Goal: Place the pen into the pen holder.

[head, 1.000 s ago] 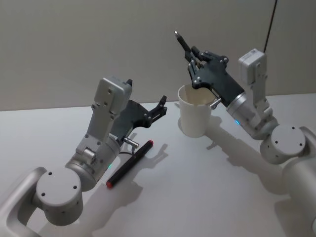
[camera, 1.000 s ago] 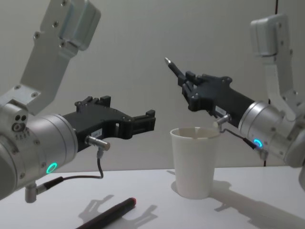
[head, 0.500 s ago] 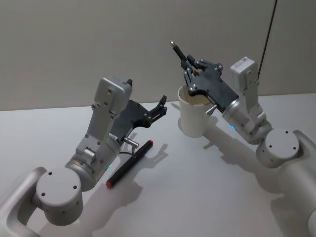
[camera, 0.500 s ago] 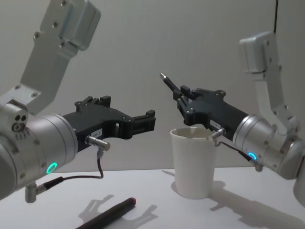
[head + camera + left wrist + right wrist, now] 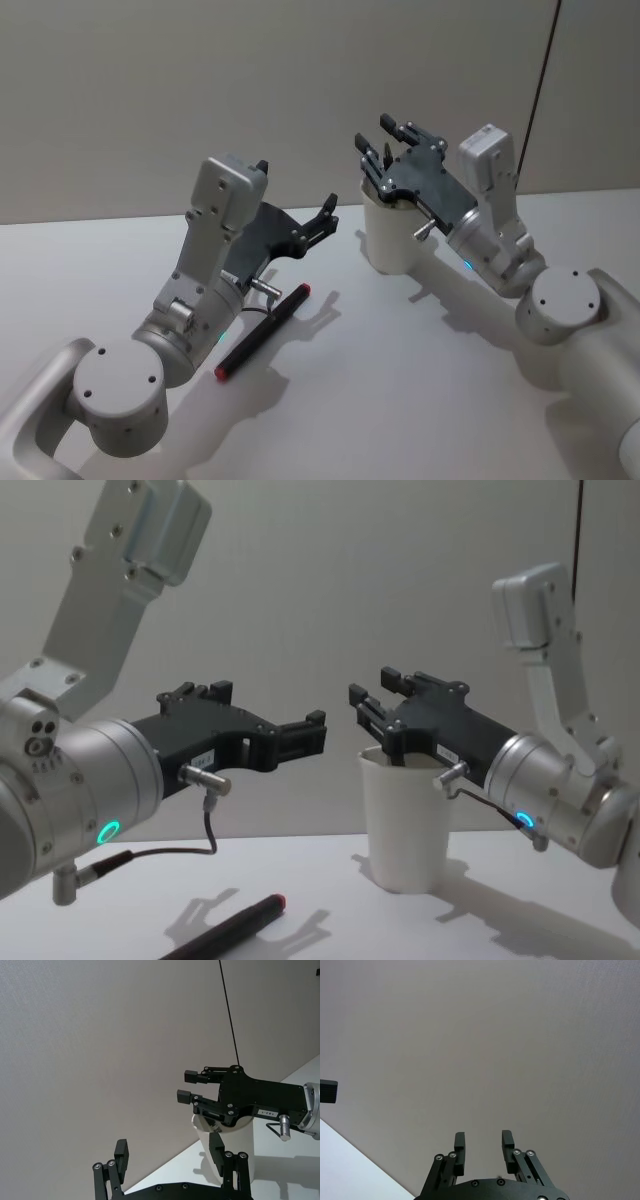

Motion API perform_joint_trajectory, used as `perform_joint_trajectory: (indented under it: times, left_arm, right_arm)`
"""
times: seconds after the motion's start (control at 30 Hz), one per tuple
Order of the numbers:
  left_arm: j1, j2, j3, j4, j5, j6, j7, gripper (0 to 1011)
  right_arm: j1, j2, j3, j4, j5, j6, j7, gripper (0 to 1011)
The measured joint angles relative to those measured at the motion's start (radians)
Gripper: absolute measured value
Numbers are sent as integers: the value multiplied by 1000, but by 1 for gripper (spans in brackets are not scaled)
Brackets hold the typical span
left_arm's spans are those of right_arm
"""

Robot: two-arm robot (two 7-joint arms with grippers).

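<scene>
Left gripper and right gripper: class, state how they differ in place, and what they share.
The right gripper sits above the pen holder; the left gripper hangs beside it, over the table near a black pen. The right gripper points to the robot's left, the left gripper to its right. Both are open and empty.

A smooth, pale grey-white tabletop (image 5: 420, 400) ran back to a plain wall. A tapered white paper cup (image 5: 392, 250) stood upright on it toward the far side. To the cup's left and nearer the robot, not touching it, a slim black pen with red ends (image 5: 262, 332) lay flat on the bare surface, slanting diagonally.
</scene>
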Motion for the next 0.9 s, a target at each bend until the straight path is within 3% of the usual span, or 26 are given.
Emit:
perform_joint_trajectory:
  times: [0.5, 0.67, 0.77, 0.9]
  left_arm:
    - [0, 0, 0, 0, 0, 0, 0, 1001]
    - [0, 0, 0, 0, 0, 0, 0, 1001]
    - [0, 0, 0, 0, 0, 0, 0, 1001]
    - [0, 0, 0, 0, 0, 0, 0, 1001]
  right_arm:
    - [-2, 1, 0, -2, 3, 4, 0, 877]
    - [-42, 14, 9, -81, 33, 51, 9, 999]
    - [-66, 23, 14, -127, 49, 82, 10, 1001]
    - [-131, 47, 26, -244, 73, 147, 3, 1001]
